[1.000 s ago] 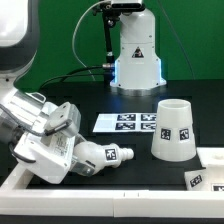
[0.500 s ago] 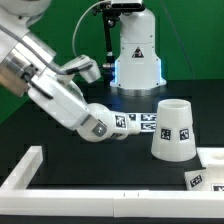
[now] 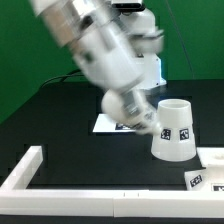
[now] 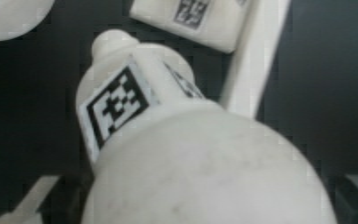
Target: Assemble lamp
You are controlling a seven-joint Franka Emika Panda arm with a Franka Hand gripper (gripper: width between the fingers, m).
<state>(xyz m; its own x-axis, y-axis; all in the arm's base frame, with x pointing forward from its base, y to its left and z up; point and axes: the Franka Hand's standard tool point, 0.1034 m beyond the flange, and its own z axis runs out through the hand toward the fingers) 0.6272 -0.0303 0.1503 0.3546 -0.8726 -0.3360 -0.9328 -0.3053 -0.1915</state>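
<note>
Blur smears the arm (image 3: 100, 45) across the middle of the exterior view, above the black desk (image 3: 60, 115). In the wrist view the claw (image 4: 185, 196) is clamped on the rounded end of the bulb (image 4: 158, 110), whose neck carries 2 square tags. Only dark slivers of the 2 fingers (image 4: 19, 202) show. In the exterior view the bulb hangs clear of the desk, just beside the upper part of the shade (image 3: 172, 130), on the exterior view's left of it; whether they touch I cannot tell. The shade stands upright, wide end down. The base (image 3: 196, 179) lies near the white rail (image 3: 30, 168), and the arm partly hides the marker board (image 3: 106, 124).
</note>
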